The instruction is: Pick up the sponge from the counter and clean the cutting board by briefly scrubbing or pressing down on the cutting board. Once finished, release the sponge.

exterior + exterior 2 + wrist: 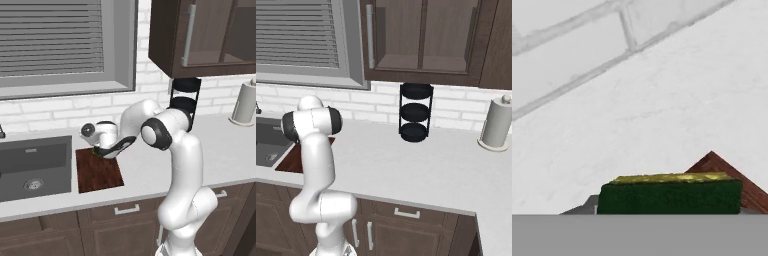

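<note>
The sponge (669, 195), dark green with a yellow layer, sits close in at the bottom of the hand view. My gripper (98, 150) is shut on it, and a bit of green shows at the hand in the left base view. It hangs low over the back edge of the dark reddish-brown cutting board (100, 172). I cannot tell whether the sponge touches the wood. A corner of the cutting board (747, 187) pokes out behind the sponge in the hand view. The board lies flat on the light counter (225, 150), just right of the sink. My own arm hides the fingers in the right base view.
The dark grey sink basin (32, 167) lies left of the board. A black three-tier rack (416, 112) stands at the brick wall, with a paper towel roll (495, 127) at the far right. Wall cabinets (426, 37) hang above the counter.
</note>
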